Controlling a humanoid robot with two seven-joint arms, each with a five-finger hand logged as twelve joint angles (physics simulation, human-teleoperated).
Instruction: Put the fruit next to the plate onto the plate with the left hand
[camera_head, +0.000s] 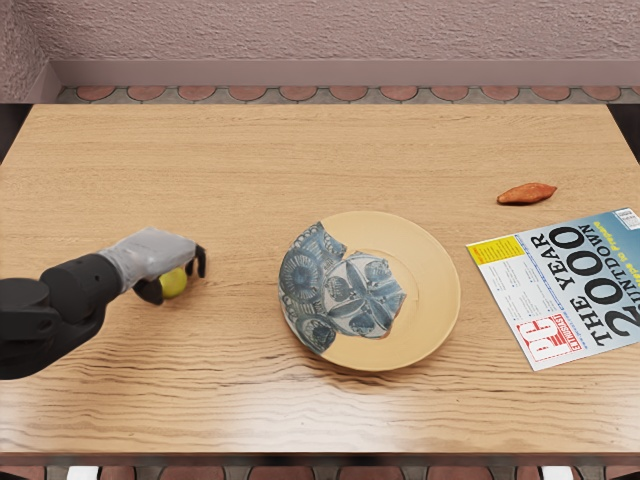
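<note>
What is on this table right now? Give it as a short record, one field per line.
table: wooden
plate: centre of the table, tan, blue pattern on its left part
yellow fruit: left of the plate, apart from it, not yet on it
left hand: fingers still open over the yellow fruit
magazine: flat, right of the plate, not touching it
orange-red oblong item: behind the magazine, near the right edge
right hand: not in view
</note>
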